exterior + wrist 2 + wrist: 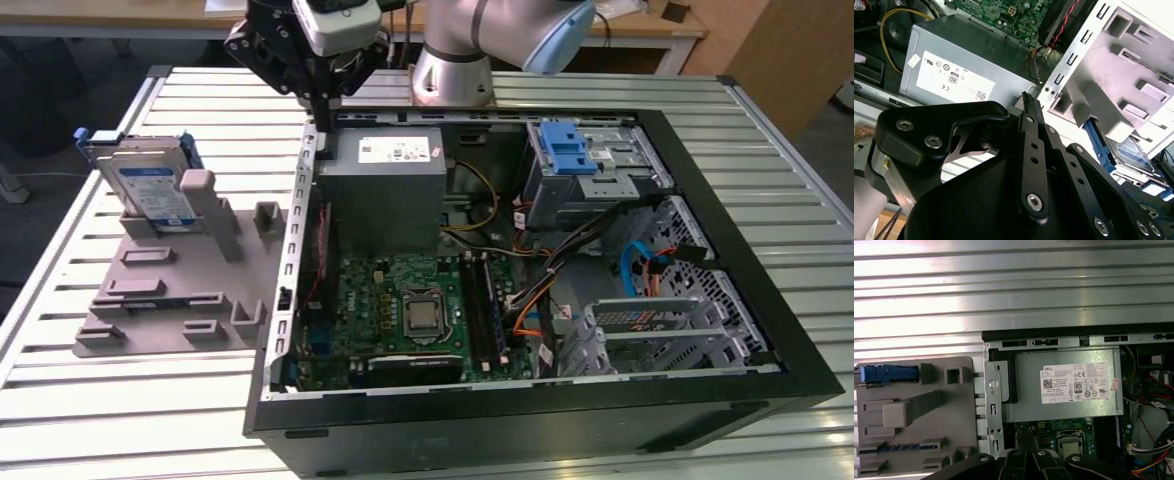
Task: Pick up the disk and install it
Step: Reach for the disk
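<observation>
The exterior view takes in the whole open computer case on the slatted metal desk. The jaws are pressed together and empty above the case's rear wall, near the grey power supply box. The disk stands on edge in a grey plastic fixture beside the case, well apart from the jaws. In the first wrist view the disk shows as a blue carrier edge. In the second wrist view a fixture post partly covers the disk.

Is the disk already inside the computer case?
No, the disk stands in the grey holder on the table, outside the computer case.
</observation>
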Action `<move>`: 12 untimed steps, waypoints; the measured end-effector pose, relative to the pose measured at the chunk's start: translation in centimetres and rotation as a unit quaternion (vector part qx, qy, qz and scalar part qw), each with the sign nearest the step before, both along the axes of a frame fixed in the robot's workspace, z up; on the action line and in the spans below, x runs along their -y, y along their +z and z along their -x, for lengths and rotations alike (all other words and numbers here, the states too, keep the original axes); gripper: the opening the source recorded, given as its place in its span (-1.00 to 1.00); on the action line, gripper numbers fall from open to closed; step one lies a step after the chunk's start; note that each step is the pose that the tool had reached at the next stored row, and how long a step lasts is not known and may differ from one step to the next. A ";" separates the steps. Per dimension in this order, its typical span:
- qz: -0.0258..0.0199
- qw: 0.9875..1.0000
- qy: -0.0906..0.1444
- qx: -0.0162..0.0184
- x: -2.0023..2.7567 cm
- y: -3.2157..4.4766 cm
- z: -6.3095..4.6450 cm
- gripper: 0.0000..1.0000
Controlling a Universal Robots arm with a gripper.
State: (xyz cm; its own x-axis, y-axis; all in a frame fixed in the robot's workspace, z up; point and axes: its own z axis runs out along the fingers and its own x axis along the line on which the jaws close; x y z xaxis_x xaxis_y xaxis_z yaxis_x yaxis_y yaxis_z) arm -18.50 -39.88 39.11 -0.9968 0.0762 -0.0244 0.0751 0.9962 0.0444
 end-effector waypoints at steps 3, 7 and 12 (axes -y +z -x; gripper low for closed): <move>0.000 1.000 0.000 0.000 0.00 0.00 0.1 -0.79; 0.000 1.000 0.000 0.000 0.00 -0.01 0.3 -0.79; 0.000 1.000 0.000 0.000 0.00 -0.03 0.5 -0.79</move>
